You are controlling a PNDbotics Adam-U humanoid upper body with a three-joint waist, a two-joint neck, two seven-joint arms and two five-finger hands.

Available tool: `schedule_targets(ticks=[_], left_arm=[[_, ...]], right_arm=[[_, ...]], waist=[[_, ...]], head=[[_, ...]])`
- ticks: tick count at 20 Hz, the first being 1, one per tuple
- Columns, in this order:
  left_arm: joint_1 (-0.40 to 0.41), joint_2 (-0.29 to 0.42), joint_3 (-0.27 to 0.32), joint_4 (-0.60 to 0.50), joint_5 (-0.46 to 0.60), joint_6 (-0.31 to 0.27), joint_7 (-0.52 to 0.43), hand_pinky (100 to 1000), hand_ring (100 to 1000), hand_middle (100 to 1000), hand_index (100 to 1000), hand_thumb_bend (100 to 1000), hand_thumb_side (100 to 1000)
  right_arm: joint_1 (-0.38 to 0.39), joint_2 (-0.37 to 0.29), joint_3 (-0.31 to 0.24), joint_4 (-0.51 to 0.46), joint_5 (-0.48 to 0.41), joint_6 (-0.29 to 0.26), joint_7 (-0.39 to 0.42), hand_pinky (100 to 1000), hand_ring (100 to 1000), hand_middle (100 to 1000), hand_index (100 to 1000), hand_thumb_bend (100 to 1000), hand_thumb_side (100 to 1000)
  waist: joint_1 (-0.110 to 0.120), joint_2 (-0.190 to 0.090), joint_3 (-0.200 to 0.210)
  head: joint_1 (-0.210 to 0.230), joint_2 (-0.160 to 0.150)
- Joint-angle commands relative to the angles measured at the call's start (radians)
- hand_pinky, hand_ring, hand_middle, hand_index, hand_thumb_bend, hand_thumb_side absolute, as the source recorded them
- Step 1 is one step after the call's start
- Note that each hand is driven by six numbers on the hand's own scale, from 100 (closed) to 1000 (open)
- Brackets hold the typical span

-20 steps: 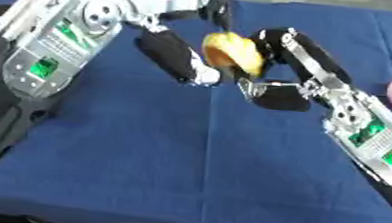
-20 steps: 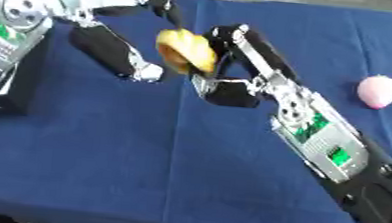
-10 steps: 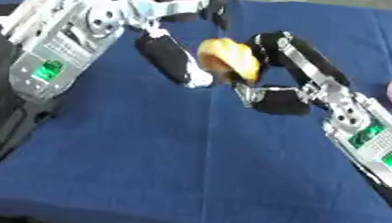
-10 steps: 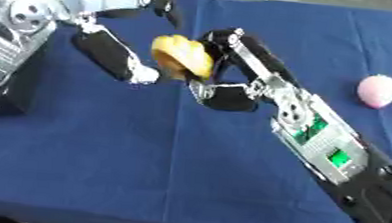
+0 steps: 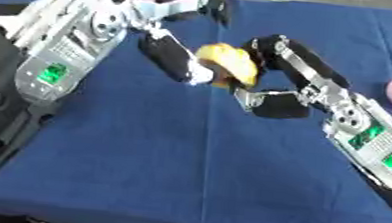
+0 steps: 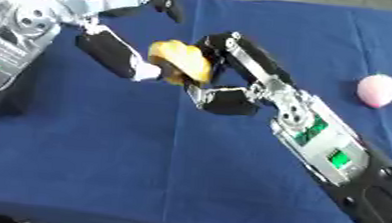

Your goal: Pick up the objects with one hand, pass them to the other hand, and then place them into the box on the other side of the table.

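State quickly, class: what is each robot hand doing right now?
Left robot hand: open, fingers touching the yellow fruit.
Right robot hand: curled round the yellow fruit.

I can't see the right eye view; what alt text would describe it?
Two black-and-silver robot hands meet over a blue tablecloth: the right hand holds a yellow, lumpy rounded object while the left hand reaches its fingers to it. A small pink ball lies on the cloth at the right.

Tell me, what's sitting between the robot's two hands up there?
A yellow object, held between the left hand and the right hand; both eye views show it.
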Motion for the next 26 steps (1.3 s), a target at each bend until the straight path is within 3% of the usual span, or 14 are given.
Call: schedule_targets(ticks=[1, 10, 12, 15, 21, 26], left_arm=[[-0.012, -0.002, 0.001, 0.014, -0.005, -0.002, 0.004, 858, 826, 764, 830, 360, 454], [-0.011, -0.011, -0.011, 0.046, -0.010, -0.034, -0.030, 863, 831, 769, 829, 378, 487], [-0.011, -0.014, -0.011, 0.053, -0.013, -0.038, -0.030, 861, 829, 764, 824, 356, 465], [-0.008, -0.017, -0.010, 0.054, 0.017, -0.040, -0.015, 852, 817, 744, 807, 252, 382], [-0.009, -0.017, -0.010, 0.027, 0.149, -0.044, 0.093, 820, 777, 685, 783, 129, 236], [-0.008, -0.016, -0.015, 0.026, 0.205, -0.031, 0.163, 806, 756, 657, 764, 100, 246]], right_arm=[[-0.017, -0.017, -0.005, -0.019, -0.004, -0.008, -0.008, 444, 515, 405, 430, 100, 100], [-0.027, -0.018, -0.002, -0.019, -0.003, -0.015, -0.028, 438, 512, 403, 426, 100, 100], [-0.027, -0.019, -0.001, -0.019, -0.003, -0.015, -0.029, 437, 512, 403, 426, 100, 100], [-0.027, -0.019, 0.001, -0.019, -0.002, -0.014, -0.028, 436, 511, 402, 425, 100, 100], [-0.025, -0.019, 0.003, -0.019, 0.000, -0.008, -0.026, 433, 508, 402, 424, 100, 100], [-0.024, -0.019, 0.004, -0.019, 0.002, -0.002, -0.023, 432, 508, 401, 423, 100, 100]], waist=[[-0.001, -0.014, -0.001], [-0.001, -0.014, 0.000], [-0.001, -0.013, 0.001], [-0.001, -0.013, 0.001], [0.000, -0.013, 0.002], [0.000, -0.012, 0.001]], head=[[0.003, -0.002], [0.006, -0.002], [0.006, -0.002], [0.004, -0.002], [0.001, -0.002], [0.000, -0.002]])
